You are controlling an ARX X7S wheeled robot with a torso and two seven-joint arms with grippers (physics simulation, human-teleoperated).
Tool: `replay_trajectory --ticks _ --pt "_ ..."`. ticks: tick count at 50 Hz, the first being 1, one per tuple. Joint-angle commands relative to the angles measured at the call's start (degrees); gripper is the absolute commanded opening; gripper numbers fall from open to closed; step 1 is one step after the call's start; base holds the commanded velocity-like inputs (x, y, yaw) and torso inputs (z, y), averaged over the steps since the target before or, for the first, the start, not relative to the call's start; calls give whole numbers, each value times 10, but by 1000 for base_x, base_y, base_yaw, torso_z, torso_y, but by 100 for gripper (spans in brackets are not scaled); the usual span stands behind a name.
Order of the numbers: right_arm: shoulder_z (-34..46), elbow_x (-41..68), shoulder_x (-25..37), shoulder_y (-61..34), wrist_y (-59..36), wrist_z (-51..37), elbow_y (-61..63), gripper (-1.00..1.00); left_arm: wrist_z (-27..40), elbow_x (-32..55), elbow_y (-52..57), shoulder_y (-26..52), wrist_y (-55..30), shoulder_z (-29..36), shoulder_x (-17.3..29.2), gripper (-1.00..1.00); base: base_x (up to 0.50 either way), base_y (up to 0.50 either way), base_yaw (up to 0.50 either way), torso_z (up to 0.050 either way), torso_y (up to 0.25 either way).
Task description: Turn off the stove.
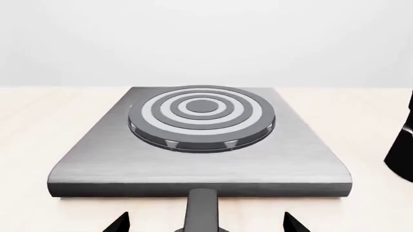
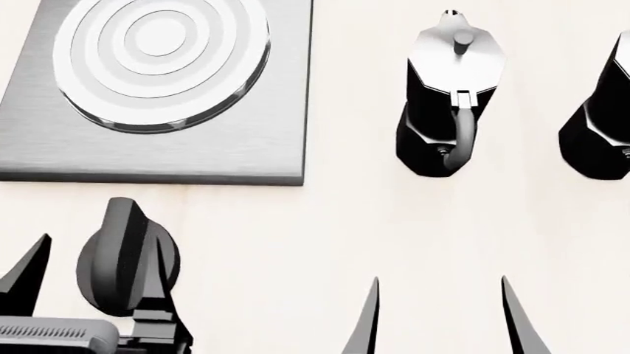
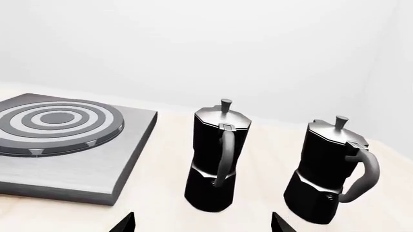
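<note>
The stove [image 1: 103, 164] is a flat brushed-grey slab with a round ringed burner [image 1: 201, 113]; it also shows in the head view [image 2: 265, 147]. Its separate black ridged knob [image 2: 128, 258] sits on the table just in front of the slab. My left gripper [image 1: 206, 226] is open, with one fingertip on each side of the knob's raised ridge [image 1: 202, 208] and clear gaps between. In the head view both left fingers show beside the knob. My right gripper [image 2: 440, 317] is open and empty over bare table.
Two black-and-silver moka pots stand right of the stove, the nearer one [image 2: 448, 96] and the farther one [image 2: 600, 125] at the frame edge. They also show in the right wrist view, nearer [image 3: 216, 159] and farther [image 3: 326, 174]. The light table [image 2: 325, 236] lies between.
</note>
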State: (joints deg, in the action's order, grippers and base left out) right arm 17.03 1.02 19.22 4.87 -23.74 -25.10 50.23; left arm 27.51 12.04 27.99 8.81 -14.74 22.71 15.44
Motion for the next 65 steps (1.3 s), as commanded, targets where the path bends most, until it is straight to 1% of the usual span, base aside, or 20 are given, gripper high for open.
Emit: replay_trajectory --ticks 1,12,25,65 --pt "4 1 1 -2 3 -2 -7 100 4 2 -13 4 4 -3 0 100 0 0 0 0 0" --pt "5 4 3 -3 2 -3 -6 100 -1 0 -59 11 26 0 -3 100 0 0 0 0 0" --pt "7 7 5 -5 3 -4 -7 100 2 0 -86 20 33 1 -6 100 0 0 0 0 0" --pt "12 14 12 -8 2 -11 -8 100 17 4 -127 29 48 -8 -4 100 0 0 0 0 0"
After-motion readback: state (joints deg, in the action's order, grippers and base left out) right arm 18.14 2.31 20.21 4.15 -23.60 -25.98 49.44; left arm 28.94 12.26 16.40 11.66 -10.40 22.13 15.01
